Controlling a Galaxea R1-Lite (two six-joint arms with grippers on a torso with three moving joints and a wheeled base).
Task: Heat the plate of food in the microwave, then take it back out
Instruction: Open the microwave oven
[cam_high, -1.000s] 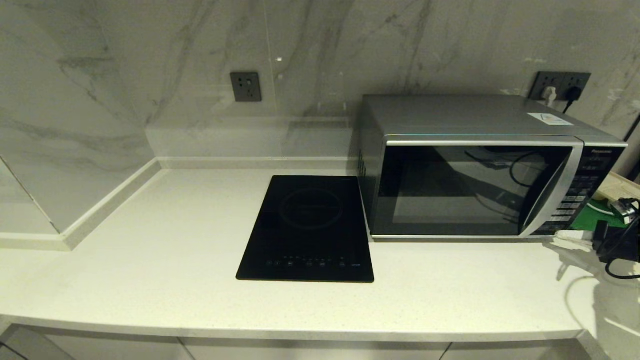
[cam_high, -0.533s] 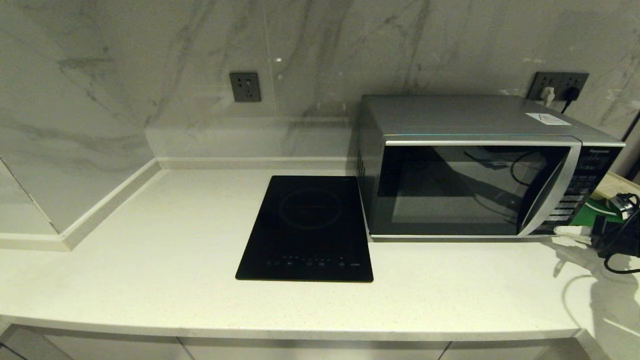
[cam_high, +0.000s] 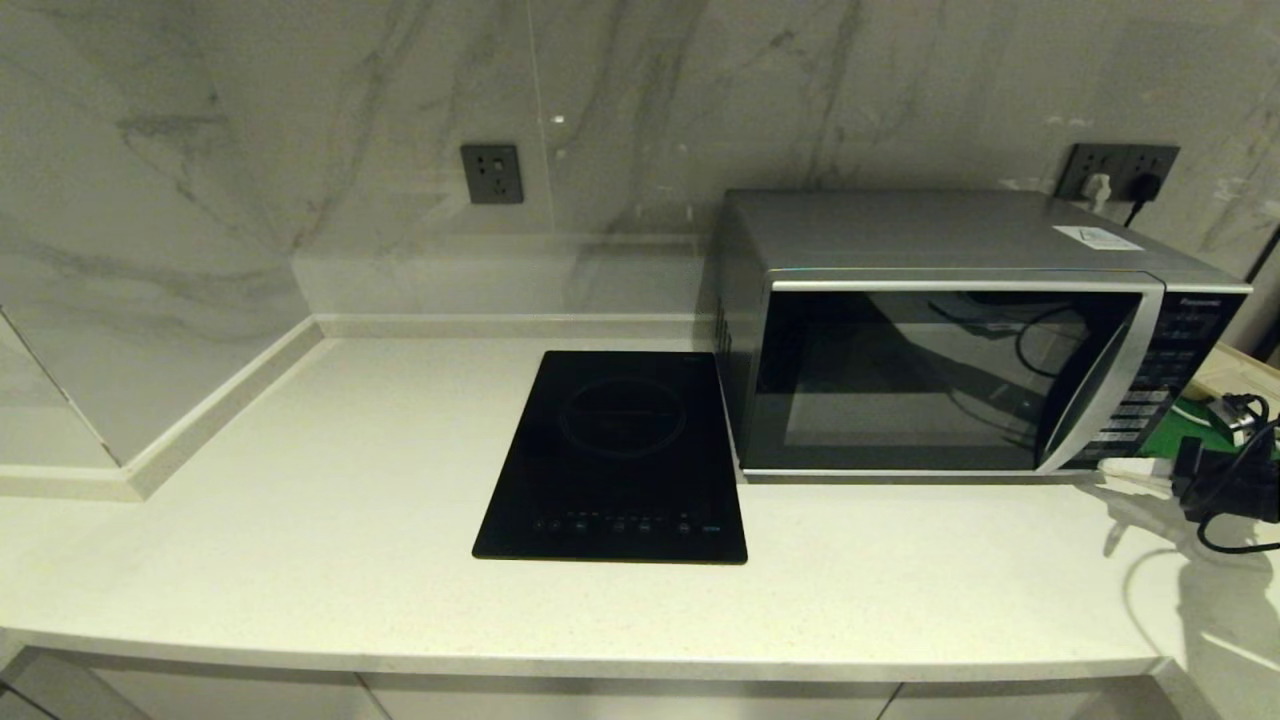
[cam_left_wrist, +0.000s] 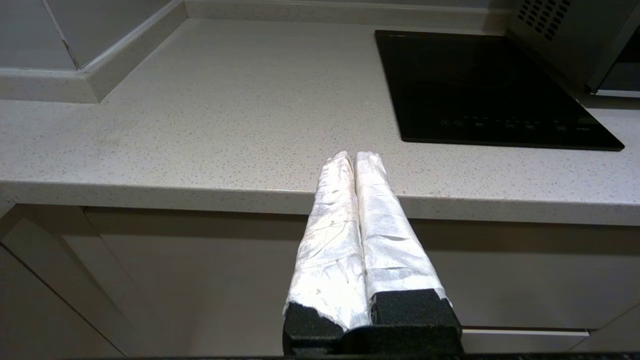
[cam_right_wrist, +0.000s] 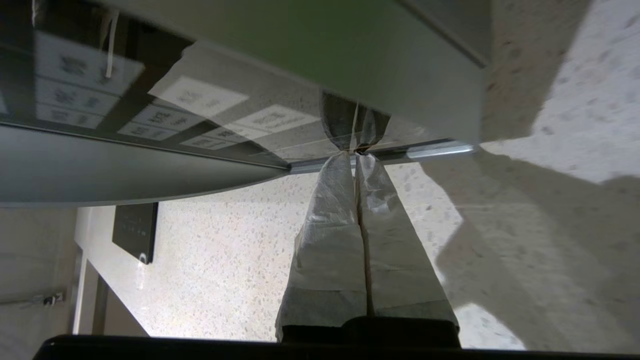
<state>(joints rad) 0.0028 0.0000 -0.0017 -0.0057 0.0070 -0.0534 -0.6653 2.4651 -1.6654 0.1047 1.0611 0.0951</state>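
Marble-veined wall panels (cam_high: 300, 150) rise behind our pale speckled stone tabletop (cam_high: 300, 500), with a dark wall socket (cam_high: 491, 173) set above it. At the right stands the large silver-grey microwave (cam_high: 950, 340) with its dark glass door shut, a curved silver band down the door and a button panel at the right end; we read "Panasonic" at the top of that panel, while the button captions are too small to read. A white label (cam_high: 1098, 238) lies on its top, its print illegible. Just left of the microwave lies a flat black induction hob (cam_high: 615, 455). A strip of green tray (cam_high: 1185, 428) shows beyond the microwave's right side.

Our right gripper (cam_right_wrist: 356, 154) has its white-wrapped fingers (cam_right_wrist: 330, 220) pressed together on nothing, the tips right at the lower right corner of the microwave's front, below the button panel; we cannot tell whether they touch it. Our left gripper (cam_left_wrist: 355, 157) is parked before the tabletop's front edge, its wrapped fingers likewise pressed together and empty, well apart from the microwave.
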